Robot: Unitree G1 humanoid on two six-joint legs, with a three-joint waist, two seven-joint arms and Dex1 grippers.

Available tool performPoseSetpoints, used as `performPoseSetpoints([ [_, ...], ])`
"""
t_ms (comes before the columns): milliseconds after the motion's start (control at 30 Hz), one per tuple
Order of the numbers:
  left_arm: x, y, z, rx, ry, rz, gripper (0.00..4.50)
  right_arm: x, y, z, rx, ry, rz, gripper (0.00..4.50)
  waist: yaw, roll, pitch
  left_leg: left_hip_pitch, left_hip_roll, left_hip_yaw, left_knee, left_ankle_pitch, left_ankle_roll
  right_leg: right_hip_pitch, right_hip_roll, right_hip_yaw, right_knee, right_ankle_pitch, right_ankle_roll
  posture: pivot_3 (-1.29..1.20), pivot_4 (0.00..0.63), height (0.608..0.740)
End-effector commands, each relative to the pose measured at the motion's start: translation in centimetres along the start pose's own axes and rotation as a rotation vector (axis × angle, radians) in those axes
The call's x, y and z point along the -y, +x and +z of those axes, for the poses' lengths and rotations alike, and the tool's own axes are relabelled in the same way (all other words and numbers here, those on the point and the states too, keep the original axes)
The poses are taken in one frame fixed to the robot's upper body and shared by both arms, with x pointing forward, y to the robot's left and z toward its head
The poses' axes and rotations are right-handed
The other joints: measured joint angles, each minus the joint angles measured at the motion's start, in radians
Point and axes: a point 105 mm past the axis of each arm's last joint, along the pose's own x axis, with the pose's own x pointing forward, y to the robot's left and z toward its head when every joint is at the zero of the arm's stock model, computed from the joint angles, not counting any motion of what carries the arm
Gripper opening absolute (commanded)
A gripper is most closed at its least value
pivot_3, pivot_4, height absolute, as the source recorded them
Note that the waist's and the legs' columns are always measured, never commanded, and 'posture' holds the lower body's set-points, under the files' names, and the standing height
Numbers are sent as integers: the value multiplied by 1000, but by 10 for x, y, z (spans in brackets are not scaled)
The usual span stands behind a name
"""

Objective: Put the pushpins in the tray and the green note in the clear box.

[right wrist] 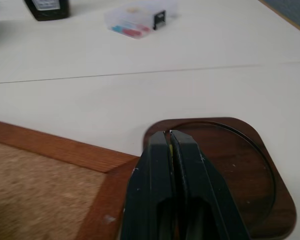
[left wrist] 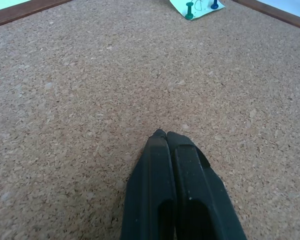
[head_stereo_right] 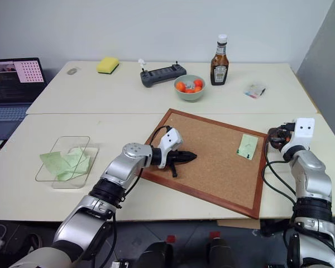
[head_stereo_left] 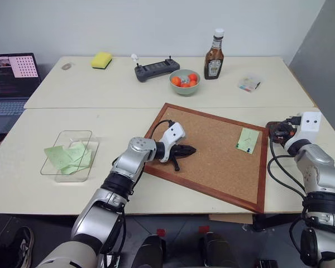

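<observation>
Currently the cork board (head_stereo_left: 212, 153) serves as landmark. On its far right part lies the green note (head_stereo_left: 248, 139), pinned flat by 2 pushpins (left wrist: 189, 10), 1 green and 1 blue. Just off the board's right edge sits the tray (right wrist: 250, 170), with the right tool (right wrist: 170, 137) hovering over it, fingers pressed together; a sliver of yellow shows between them, perhaps a pin, though I cannot tell for sure. The left tool (head_stereo_left: 188, 149) hangs over the board's left half, fingers together on nothing. Well to the left of the board stands the clear box (head_stereo_left: 72, 153), already holding green notes.

The pins look tiny, hard and slick, so they are best pinched at the plastic head and pulled straight out. The note is thin and limp; it will likely flutter or crease, so taking a lifted edge seems wisest.
</observation>
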Motion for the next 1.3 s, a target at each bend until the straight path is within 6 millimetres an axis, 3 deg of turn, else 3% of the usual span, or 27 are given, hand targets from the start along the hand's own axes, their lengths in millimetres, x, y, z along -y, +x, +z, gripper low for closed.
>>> performPoseSetpoints([
  [33, 2, 1, -2, -18, 13, 7, 0, 15, 6, 19, 68, 22, -34, 39, 0, 0, 0, 0, 0, 0, 0, 0, 0, 0, 0, 0, 0, 0, 0, 0, 150, 740],
  [167, 3, -1, -4, -20, 11, 8, 0, 15, 12, 20, 72, 21, -33, 39, -1, 0, 0, 0, 0, 0, -1, 0, 0, 0, 0, 0, 0, 0, 0, 0, 150, 740],
  [600, 3, -5, -3, -22, 10, 18, 0, 12, 16, 17, 69, 11, -29, 2446, -4, 0, 0, 0, 0, 0, -1, 0, 0, 0, 0, 0, 0, 0, 0, 0, 150, 740],
  [900, 3, -2, 0, -18, 14, 9, 0, 12, 12, 20, 83, 11, -19, 4441, -4, 0, 0, 0, 0, 0, -1, 0, 0, 0, 0, 0, 0, 0, 0, 0, 150, 740],
  [1100, 3, 0, 1, -17, 16, 2, 0, 8, 6, 27, 109, -1, 7, 4478, -3, 0, 0, 0, 0, 0, -1, 0, 0, 0, 0, 0, 0, 0, 0, 0, 150, 740],
  [1300, 4, 1, 2, -15, 16, -2, 0, -12, -10, 37, 145, -134, 158, 4478, -2, 0, 0, 0, 0, 0, -1, 0, 0, 0, 0, 0, 0, 0, 0, 0, 150, 740],
])
